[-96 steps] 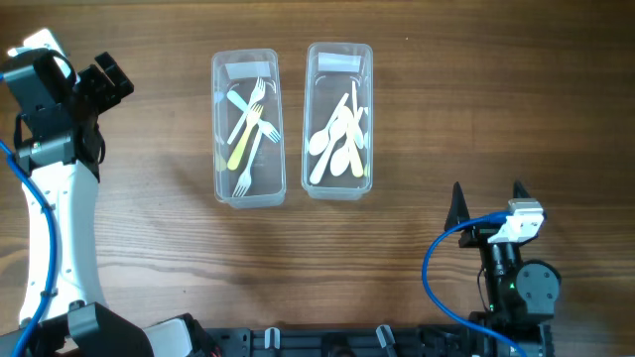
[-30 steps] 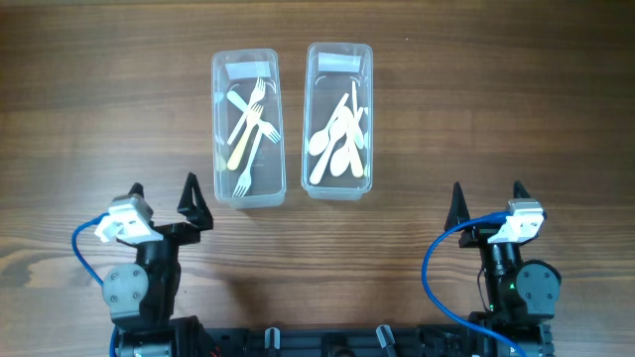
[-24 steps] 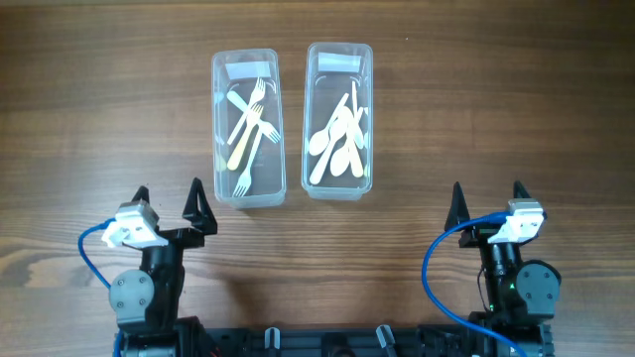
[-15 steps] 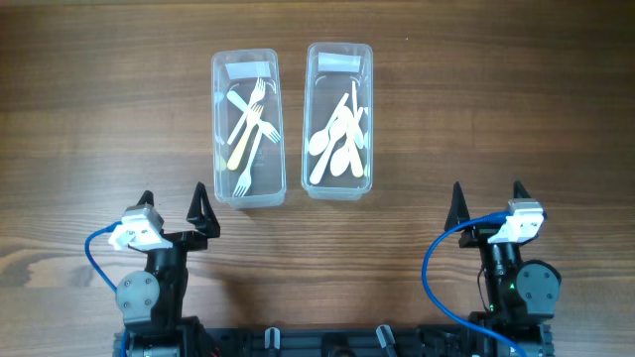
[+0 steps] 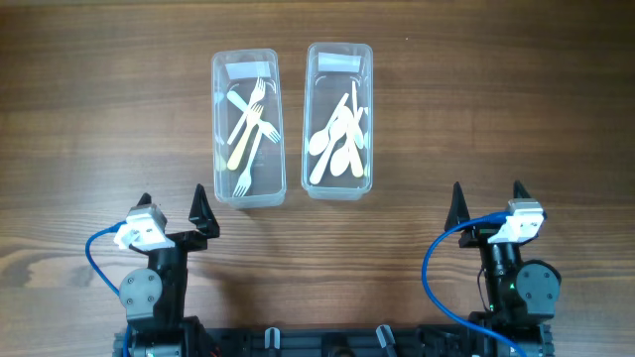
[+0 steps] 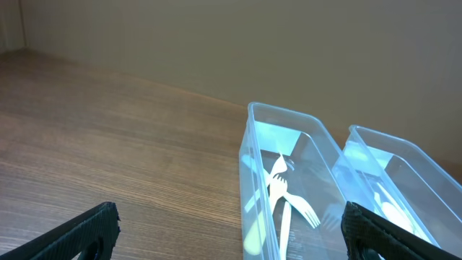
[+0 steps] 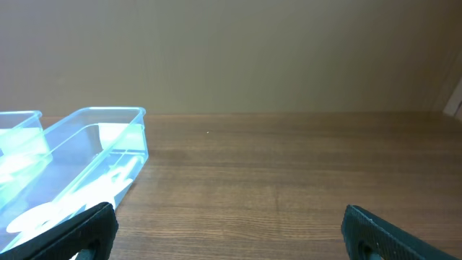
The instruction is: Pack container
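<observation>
While both arms rest at the near edge, two filled tubs stand mid-table.
Overhead: the left gripper (image 5: 173,195) and right gripper (image 5: 487,190) hold nothing, jaws spread wide. On the brown wooden table (image 5: 119,119), the clear rectangular plastic fork container (image 5: 214,119), with white and yellow plastic forks (image 5: 246,124), sits just beside the clear rectangular plastic spoon container (image 5: 371,119). Left wrist: black fingers (image 6: 79,235) stand apart from the fork container. Right wrist: the spoon container sits far left, with pale shapes inside, probably spoons.

Brown wood-grain table (image 5: 99,119), plain beige wall (image 7: 289,50) behind, perhaps a pale frame edge (image 7: 455,101) at far right.
</observation>
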